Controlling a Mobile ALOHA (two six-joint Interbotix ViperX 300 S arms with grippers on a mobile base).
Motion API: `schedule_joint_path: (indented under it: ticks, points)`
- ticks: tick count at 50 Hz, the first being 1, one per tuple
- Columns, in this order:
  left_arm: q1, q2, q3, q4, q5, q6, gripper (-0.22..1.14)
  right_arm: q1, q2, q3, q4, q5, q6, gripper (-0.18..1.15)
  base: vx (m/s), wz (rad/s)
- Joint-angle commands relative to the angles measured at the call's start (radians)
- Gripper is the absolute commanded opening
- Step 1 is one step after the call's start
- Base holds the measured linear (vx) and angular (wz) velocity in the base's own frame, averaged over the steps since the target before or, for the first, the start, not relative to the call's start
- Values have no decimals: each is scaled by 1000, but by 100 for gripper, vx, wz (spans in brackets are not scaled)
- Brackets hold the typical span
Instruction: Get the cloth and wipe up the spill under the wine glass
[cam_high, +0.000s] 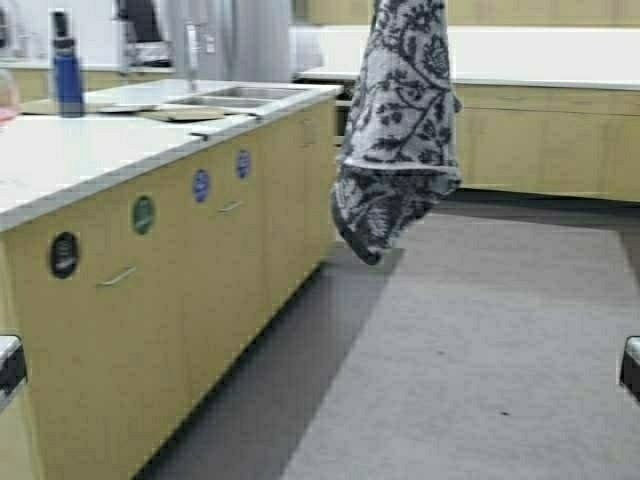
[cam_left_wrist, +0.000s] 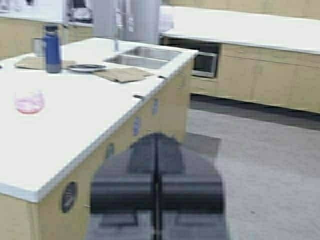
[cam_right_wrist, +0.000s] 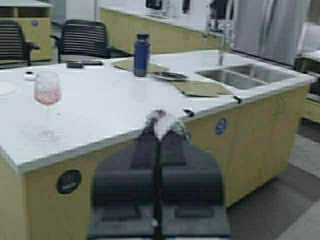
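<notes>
**Hanging cloth held clear of the counter**

Gripping a tuft of the cloth (cam_right_wrist: 162, 124), the right gripper (cam_right_wrist: 158, 137) has its fingers pressed together on the fabric, poised off the counter's (cam_right_wrist: 115, 107) near long edge. In the high view the cloth (cam_high: 397, 130) hangs free from the top of the picture, its lowest fold dangling above the grey carpet (cam_high: 480, 350), apart from the cabinet fronts (cam_high: 200, 260). The left gripper (cam_left_wrist: 156, 165) has its fingers together with nothing between them, and it sits off the counter's near corner, above the floor.

Beside the cabinet fronts a wide strip of carpet runs open toward the far wall units (cam_high: 540, 140).

On the countertop, the wine glass (cam_right_wrist: 47, 105) stands upright near the near edge, toward the end farthest from the sink, its bowl tinted pink. Farther in, the blue bottle (cam_right_wrist: 141, 55) stands upright beside a flat brown mat (cam_right_wrist: 135, 66) and a dark plate (cam_right_wrist: 170, 75). Another brown mat (cam_right_wrist: 200, 88) lies at the sink's rim. The sink (cam_right_wrist: 245, 76) is set in the far end, with its faucet (cam_right_wrist: 222, 37) behind it.

Two black chairs (cam_right_wrist: 82, 37) stand beyond the counter's far long edge.
</notes>
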Motion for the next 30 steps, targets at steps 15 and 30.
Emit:
schedule_joint_path:
  ticks: [15, 30]
  points:
    - [2, 284, -74, 5, -104, 11, 2, -3, -17, -21, 3, -17, 5, 6, 12, 24]
    - [2, 385, -75, 5, -121, 11, 2, -3, -35, -15, 3, -17, 3, 6, 19, 16]
